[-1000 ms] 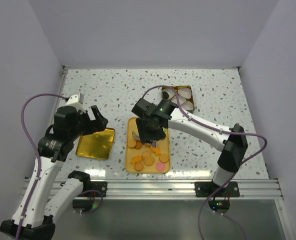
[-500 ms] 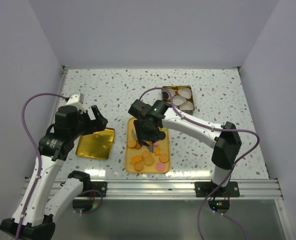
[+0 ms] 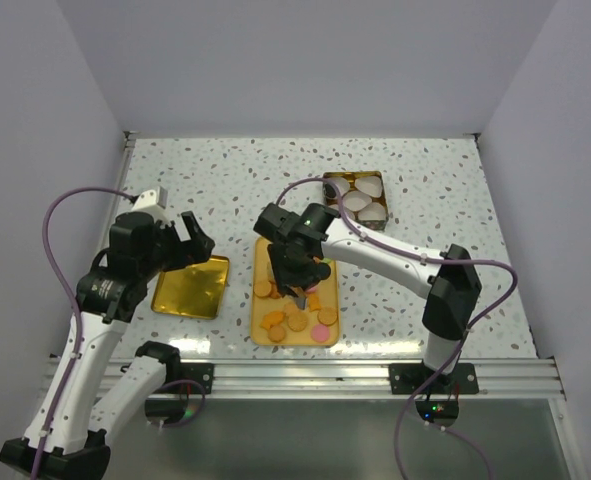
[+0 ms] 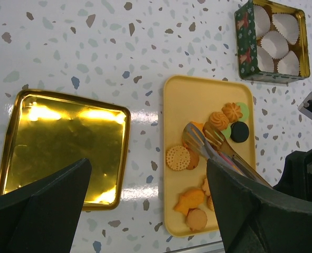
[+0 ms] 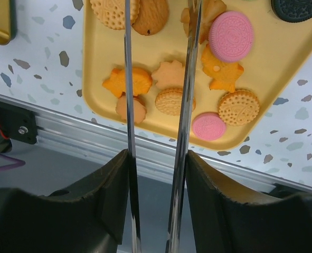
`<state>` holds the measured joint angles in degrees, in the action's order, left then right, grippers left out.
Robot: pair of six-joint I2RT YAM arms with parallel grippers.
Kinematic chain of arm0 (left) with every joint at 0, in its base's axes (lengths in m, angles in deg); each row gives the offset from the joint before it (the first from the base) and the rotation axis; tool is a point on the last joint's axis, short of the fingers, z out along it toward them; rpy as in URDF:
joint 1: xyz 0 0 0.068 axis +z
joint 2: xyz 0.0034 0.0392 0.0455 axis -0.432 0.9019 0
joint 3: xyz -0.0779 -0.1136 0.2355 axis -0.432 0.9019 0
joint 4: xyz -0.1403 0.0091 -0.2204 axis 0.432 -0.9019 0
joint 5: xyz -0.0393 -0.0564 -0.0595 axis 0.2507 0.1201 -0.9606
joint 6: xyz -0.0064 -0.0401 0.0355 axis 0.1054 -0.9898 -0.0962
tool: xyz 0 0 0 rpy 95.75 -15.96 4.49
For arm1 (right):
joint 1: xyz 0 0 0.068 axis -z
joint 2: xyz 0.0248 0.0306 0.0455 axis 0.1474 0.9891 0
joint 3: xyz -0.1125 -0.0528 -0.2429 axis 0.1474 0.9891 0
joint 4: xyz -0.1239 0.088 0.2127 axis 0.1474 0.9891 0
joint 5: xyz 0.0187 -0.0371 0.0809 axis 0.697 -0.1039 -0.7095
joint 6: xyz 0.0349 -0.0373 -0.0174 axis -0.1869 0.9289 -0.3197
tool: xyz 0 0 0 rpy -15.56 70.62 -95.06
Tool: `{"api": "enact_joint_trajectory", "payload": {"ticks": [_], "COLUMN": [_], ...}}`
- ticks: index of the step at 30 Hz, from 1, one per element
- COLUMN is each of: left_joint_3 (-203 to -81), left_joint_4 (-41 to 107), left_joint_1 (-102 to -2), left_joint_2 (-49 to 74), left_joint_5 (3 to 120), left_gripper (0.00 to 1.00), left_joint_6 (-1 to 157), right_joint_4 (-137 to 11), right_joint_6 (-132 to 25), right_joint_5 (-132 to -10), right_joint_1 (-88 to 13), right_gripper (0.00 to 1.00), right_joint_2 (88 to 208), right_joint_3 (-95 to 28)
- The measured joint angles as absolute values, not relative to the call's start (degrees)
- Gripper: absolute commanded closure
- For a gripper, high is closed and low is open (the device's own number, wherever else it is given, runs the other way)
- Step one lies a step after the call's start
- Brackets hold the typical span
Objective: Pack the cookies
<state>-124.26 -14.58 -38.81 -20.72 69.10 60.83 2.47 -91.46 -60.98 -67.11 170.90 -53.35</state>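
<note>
The cookies (image 3: 295,318) lie scattered on a yellow tray (image 3: 258,330): orange, tan, pink (image 5: 230,36), green and black ones. My right gripper (image 3: 297,265) is shut on a pair of metal tongs (image 4: 214,145) and hangs over the tray's middle. In the right wrist view the two tong blades (image 5: 127,79) run between my fingers (image 5: 157,163), spread apart, with their tips out of frame. In the left wrist view the tong tips hover by the round tan cookies (image 4: 178,157). My left gripper (image 3: 190,238) is open and empty above the gold lid (image 3: 190,287).
A green tin (image 3: 357,198) with white paper cups stands behind the tray at the back right; it also shows in the left wrist view (image 4: 272,42). The gold lid (image 4: 60,142) lies left of the tray. An aluminium rail (image 3: 305,375) runs along the near edge.
My right gripper with the tongs has shifted slightly toward the near edge over the tray. The left arm has barely moved.
</note>
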Motion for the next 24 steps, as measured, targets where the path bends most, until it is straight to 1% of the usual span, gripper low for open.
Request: {"api": "enact_joint_trajectory", "payload": {"ticks": [6, 14, 24], "left_joint_3": [-124.26, -124.26, -124.83], "left_joint_4": [-15.04, -16.52, -18.10], "left_joint_1": [-38.81, -38.81, -38.81], "left_joint_2": [-21.49, -22.17, -22.56], "left_joint_5": [69.12, 69.12, 70.17], "left_gripper": [0.04, 0.04, 0.04], "left_joint_6": [61.12, 61.29, 61.91], "right_joint_4": [2.43, 2.98, 7.79], "right_joint_6": [-92.33, -92.53, -91.24], "right_joint_5": [-60.70, -59.17, -53.90], "right_joint_1": [-67.63, -67.72, -66.78], "right_gripper": [0.56, 0.57, 0.57], "right_joint_2": [170.90, 171.25, 174.29], "right_joint_3": [-53.33, -54.35, -68.21]}}
